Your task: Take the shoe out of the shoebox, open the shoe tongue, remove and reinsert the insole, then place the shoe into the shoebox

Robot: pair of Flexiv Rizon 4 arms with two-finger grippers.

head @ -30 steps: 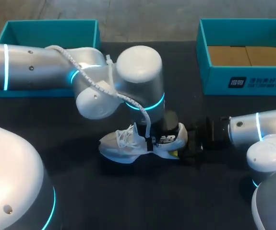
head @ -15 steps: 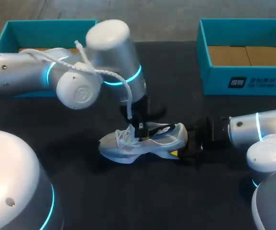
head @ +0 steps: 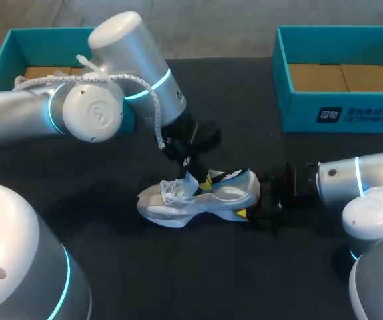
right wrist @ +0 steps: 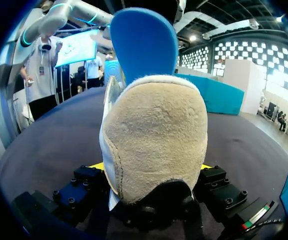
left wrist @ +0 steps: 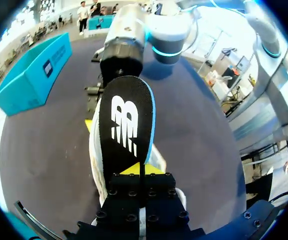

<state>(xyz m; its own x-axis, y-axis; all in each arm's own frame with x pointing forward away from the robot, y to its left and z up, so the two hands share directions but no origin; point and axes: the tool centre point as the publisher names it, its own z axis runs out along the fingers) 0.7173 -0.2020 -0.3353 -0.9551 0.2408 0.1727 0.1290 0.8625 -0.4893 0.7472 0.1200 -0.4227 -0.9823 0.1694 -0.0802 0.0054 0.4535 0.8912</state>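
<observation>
Left jaws: pinched shut on the insole, above the shoe.
Right jaws: clamping the shoe's heel.
Left arm: slants down from upper left.
Right arm: low, right edge.

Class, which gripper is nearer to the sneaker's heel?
Right. The right gripper clamps the sneaker's heel from both sides. The left gripper holds the insole farther along, up near the laces.

One shoe, one insole, two shoeboxes, two arms
</observation>
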